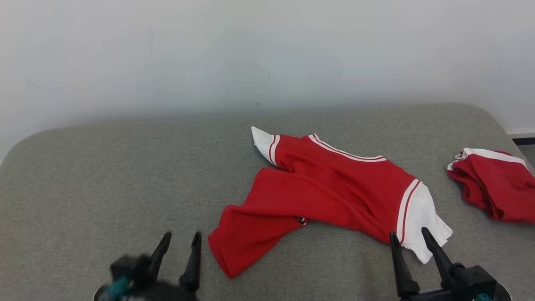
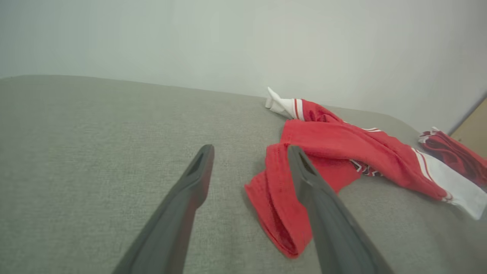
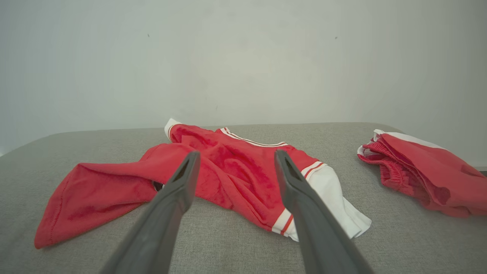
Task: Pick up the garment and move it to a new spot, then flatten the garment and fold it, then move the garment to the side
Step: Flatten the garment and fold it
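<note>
Two garments lie on the grey cushioned surface [image 1: 104, 188], which has a coarse woven cover and rounded corners and stands against a plain pale wall [image 1: 209, 50]. The garment [image 1: 334, 188] is a red shirt of soft knit with white sleeve ends and thin red-and-white stripes at the collar and cuffs. It lies rumpled and half spread, ahead of the two pairs of fingers and between them. Its red hem corner, bunched into a blunt point, lies just to the right of the left fingers [image 1: 193, 261]; in the left wrist view the right one of that pair crosses in front of the hem. Its white sleeve lies at the tips of the right fingers [image 1: 436, 251], but they do not touch it. Both pairs stand apart and hold nothing: four long, dark, tapering fingers in all. The second garment [image 1: 497, 184], red with a white band, lies folded in a stack well to the right of the right fingers.
</note>
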Tool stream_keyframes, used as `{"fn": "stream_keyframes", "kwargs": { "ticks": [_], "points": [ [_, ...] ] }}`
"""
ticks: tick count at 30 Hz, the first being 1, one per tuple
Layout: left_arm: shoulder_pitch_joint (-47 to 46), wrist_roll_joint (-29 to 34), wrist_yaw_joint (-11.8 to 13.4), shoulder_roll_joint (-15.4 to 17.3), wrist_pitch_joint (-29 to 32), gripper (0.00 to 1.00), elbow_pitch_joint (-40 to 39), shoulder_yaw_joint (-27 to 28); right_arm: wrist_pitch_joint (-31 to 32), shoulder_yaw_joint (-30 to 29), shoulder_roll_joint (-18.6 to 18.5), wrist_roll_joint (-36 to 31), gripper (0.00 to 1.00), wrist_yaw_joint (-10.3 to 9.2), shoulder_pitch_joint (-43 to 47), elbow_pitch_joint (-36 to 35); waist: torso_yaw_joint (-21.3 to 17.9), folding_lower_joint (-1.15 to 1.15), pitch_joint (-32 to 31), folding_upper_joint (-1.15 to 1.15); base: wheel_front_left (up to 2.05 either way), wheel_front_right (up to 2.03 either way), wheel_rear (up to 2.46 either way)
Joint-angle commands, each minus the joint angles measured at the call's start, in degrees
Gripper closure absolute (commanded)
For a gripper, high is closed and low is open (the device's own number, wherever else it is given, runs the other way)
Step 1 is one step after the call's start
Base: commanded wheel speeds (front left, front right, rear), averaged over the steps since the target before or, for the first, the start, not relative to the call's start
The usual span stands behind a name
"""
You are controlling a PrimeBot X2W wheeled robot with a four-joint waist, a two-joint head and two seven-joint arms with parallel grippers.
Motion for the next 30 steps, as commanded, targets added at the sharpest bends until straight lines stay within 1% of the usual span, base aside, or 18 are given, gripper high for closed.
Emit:
{"fn": "stream_keyframes", "kwargs": {
  "ticks": [1,5,9,13,14,17,23,25,28,30],
  "points": [
    [-2.18,-0.39,-0.33,0.06,0.71,0.00,0.38,-0.19,0.00,0.17,-0.22,0.50,0.00,0.04,-0.58,-0.10,-0.48,0.00,0.52,0.00,0.00,0.00,0.00],
    [-11.41,-4.49,-0.67,0.12,8.30,0.00,7.69,-4.00,0.50,1.98,-0.33,1.13,0.00,0.04,-1.56,-0.37,-2.71,0.00,2.05,0.00,0.00,0.00,0.00],
    [-19.76,-7.28,-0.75,0.08,13.10,0.00,14.68,-5.75,0.80,4.45,-0.63,1.76,0.00,0.04,-3.64,-0.70,-6.61,0.00,4.75,0.00,0.00,0.00,0.00],
    [-26.47,-7.40,0.19,0.34,15.53,0.00,20.92,-5.46,0.57,6.50,-0.77,2.46,0.00,0.04,-5.59,-0.89,-10.64,0.00,7.88,0.00,0.00,0.00,0.00],
    [-27.91,-7.13,0.80,0.65,15.83,0.00,22.38,-5.35,0.48,6.77,-0.75,2.54,0.00,0.04,-5.98,-0.84,-11.62,0.00,8.66,0.00,0.00,0.00,0.00],
    [-31.85,-6.53,1.29,1.09,17.43,0.00,26.40,-5.86,0.13,6.87,-0.65,3.00,0.00,0.04,-6.72,-0.60,-13.68,0.00,10.67,0.00,0.00,0.00,0.00],
    [-36.45,-6.76,2.26,2.30,21.53,0.00,33.75,-5.97,-0.57,7.11,-0.54,3.06,0.00,0.04,-7.80,0.14,-17.02,0.00,12.85,0.00,0.00,0.00,0.00],
    [-37.36,-6.91,2.78,2.61,22.42,0.00,35.52,-5.90,-0.92,7.19,-0.39,3.20,0.00,0.04,-8.08,0.20,-17.64,0.00,13.33,0.00,0.00,0.00,0.00],
    [-38.36,-6.67,4.20,3.12,23.57,0.00,38.04,-5.94,-1.20,7.25,-0.23,3.52,0.00,0.04,-8.22,0.35,-18.10,0.00,14.03,0.00,0.00,0.00,0.00],
    [-38.85,-6.79,4.22,2.95,24.45,0.00,39.44,-6.20,-1.32,7.52,-0.10,3.46,0.00,0.04,-8.44,0.59,-18.35,0.00,14.38,0.00,0.00,0.00,0.00]
  ]
}}
